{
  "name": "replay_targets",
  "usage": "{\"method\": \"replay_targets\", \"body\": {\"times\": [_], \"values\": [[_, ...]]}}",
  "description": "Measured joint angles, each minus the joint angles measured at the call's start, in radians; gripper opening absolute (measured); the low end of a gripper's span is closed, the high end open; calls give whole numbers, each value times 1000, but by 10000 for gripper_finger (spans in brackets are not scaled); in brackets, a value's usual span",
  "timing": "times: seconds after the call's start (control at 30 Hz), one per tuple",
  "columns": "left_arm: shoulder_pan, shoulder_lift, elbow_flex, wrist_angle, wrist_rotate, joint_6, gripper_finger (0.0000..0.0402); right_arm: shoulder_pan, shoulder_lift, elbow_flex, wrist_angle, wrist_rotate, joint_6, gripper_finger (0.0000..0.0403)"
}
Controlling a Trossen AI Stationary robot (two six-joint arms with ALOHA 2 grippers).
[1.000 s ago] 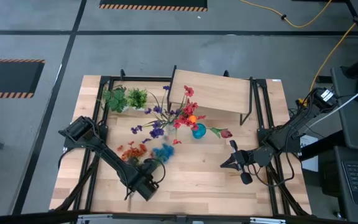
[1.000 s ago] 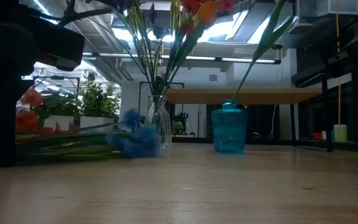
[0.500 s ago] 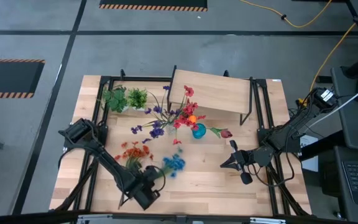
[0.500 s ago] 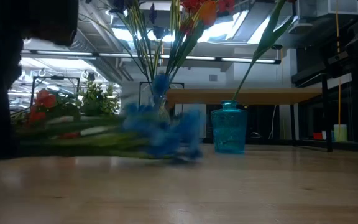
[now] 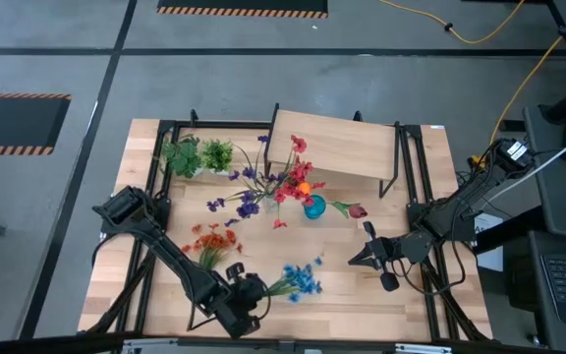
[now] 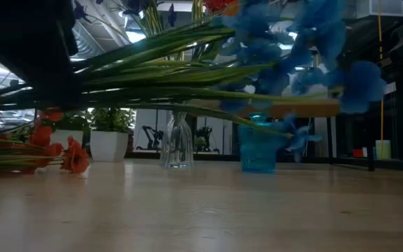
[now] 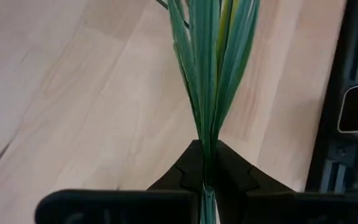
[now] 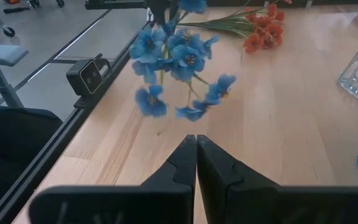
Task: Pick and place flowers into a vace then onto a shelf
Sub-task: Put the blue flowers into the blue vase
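My left gripper (image 5: 255,291) is near the table's front edge, shut on a blue-flowered spray (image 5: 301,279). The spray's blooms (image 8: 176,53) point toward the right arm. An orange-red spray (image 5: 210,240) lies flat on the wood behind it. A clear vase (image 6: 176,142) holds purple and red flowers (image 5: 263,192). A teal vase (image 5: 313,206) holds a stem with a dark red bud (image 5: 358,210). The shelf (image 5: 347,147) stands at the far side. My right gripper (image 5: 354,261) waits shut to the right of the blue blooms. My left gripper pinches the blue spray's bunched green stems and leaves (image 7: 207,146) near their lower end, between its two fingers. The stems run on past the fingertips (image 7: 188,163), roughly in line with them. The spray is lifted clear of the table (image 6: 201,77), nearly level, with its blooms out in the air.
Two green leafy tufts (image 5: 197,155) stand at the far left corner. Black frame rails (image 5: 155,197) run along the table's left and right sides. A small camera box (image 8: 89,74) sits at the table's near edge. Bare wood lies between the two grippers (image 5: 327,290).
My left gripper has moved toward the table's near edge and right, risen and rolled, taking the blue spray with it. The spray lay on the table beside the orange one. It is now lifted clear, its blooms swung out toward the right arm. The orange spray shifted a little.
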Motion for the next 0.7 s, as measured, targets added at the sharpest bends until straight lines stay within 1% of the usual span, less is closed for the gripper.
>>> {"method": "replay_targets", "body": {"times": [0.17,0.37,0.47,0.53,0.7], "values": [[8,0,0,56,-10,85,12,0,0,0,0,0,0,17],[8,-7,0,95,-117,197,12,0,0,0,0,0,0,16],[13,-15,0,130,-153,243,12,0,0,0,0,0,0,16],[16,-22,-1,143,-150,283,12,0,0,0,1,0,0,16],[33,-37,0,239,-130,407,12,0,0,0,0,0,0,16]]}}
